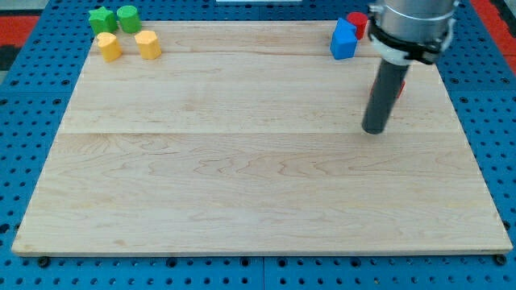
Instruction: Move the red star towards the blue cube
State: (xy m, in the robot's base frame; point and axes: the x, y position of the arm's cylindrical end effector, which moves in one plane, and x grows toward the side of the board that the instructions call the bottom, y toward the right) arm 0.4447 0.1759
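The red star (401, 86) is mostly hidden behind my rod at the view's right; only red slivers show beside the shaft. The blue cube (344, 39) sits near the board's top edge, up and to the left of the star and apart from it. My tip (375, 130) rests on the board just below and slightly left of the star.
A red cylinder (355, 22) stands right behind the blue cube. At the top left are a green star (101, 19), a green cylinder (128, 16) and two yellow blocks (109, 46) (147, 43). The wooden board (242, 177) lies on a blue pegboard.
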